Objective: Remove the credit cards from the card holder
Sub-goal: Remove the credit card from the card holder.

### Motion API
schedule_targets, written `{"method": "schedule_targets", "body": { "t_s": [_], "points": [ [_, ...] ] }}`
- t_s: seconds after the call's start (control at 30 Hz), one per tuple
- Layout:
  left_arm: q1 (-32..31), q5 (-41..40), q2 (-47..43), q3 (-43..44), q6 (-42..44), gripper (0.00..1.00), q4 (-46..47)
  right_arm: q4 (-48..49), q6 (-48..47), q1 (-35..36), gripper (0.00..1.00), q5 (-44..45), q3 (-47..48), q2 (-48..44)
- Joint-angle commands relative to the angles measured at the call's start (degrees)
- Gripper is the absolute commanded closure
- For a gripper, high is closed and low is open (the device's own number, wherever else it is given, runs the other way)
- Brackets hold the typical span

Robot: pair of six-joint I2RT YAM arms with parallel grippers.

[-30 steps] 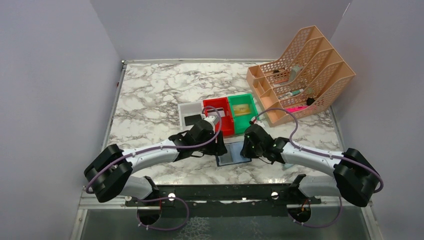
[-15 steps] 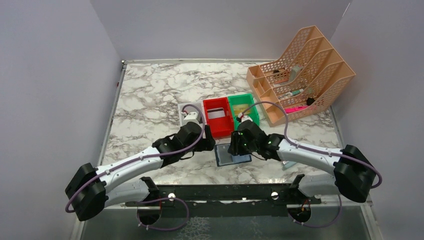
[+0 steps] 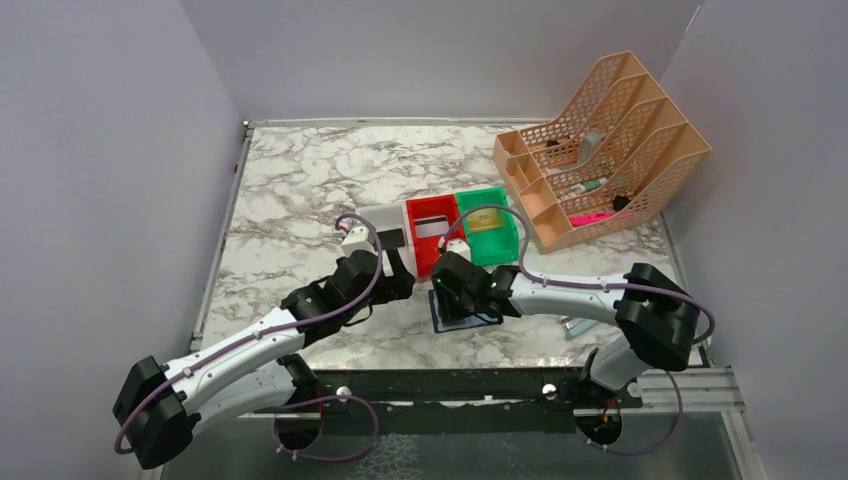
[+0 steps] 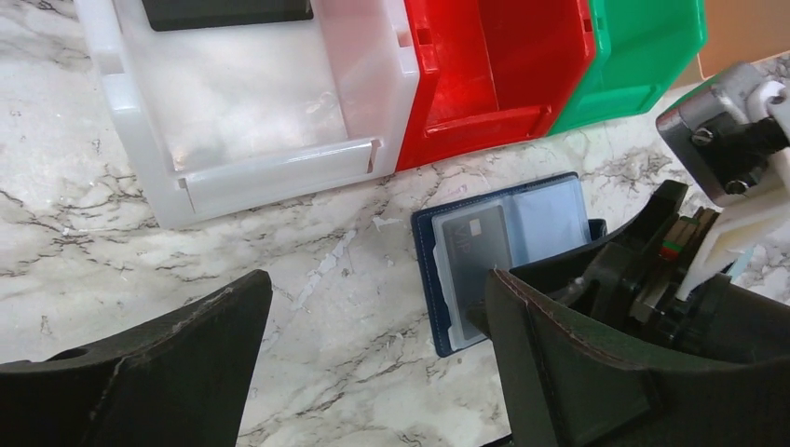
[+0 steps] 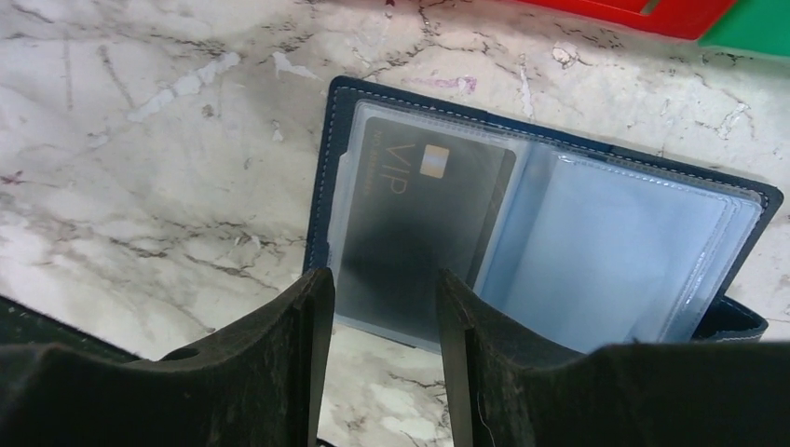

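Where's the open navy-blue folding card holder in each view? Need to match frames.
Top external: navy-blue folding card holder just below centre.
Left wrist: holder right of centre.
Right wrist: holder fills the centre.
Shared landmark: red plastic bin, just beyond it.

Bright, even overhead light, soft shadows; sheen on the card holder (image 5: 545,219) sleeves and white bin (image 4: 279,168).

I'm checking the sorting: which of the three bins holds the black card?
The white bin, left of the red bin; the black card lies flat on its floor.
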Motion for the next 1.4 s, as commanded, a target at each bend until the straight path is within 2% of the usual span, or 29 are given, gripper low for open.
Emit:
{"method": "schedule_targets", "body": {
  "t_s": [0.0, 0.37, 0.43, 0.53, 0.8, 1.03, 1.37],
  "points": [
    [0.5, -1.8, -2.3, -1.4, -1.0, 0.12, -1.0, -4.9, 1.7, 0.6, 0.50, 5.0, 2.6, 2.9],
    [0.8, -0.7, -1.8, -1.6, -1.3, 0.11, -1.0, -7.0, 3.1, 1.0, 0.47, 6.7, 3.1, 7.5],
    [0.8, -0.6, -1.6, -1.5, -1.2, 0.11, -1.0, -6.1, 3.3, 0.9, 0.51, 6.0, 2.5, 7.7],
    [0.8, -0.5, -1.2, -1.4, -1.2, 0.11, -1.0, -5.3, 3.8, 1.0, 0.66, 5.8, 1.9, 7.5],
    [0.9, 1.4, 0.6, -1.5, -1.2, 0.11, 0.3, -3.8, 4.0, 1.0, 0.89, 5.0, 1.3, 7.1],
    [1.0, 3.7, 2.8, -1.4, -1.2, 0.11, 1.6, -2.2, 3.7, 0.9, 0.98, 3.9, 0.7, 6.9],
    [1.0, 7.7, 6.3, -0.4, 0.4, 0.10, 4.4, 2.6, 4.1, 0.2, 0.99, 1.1, -1.0, 1.5]
  ]
}}
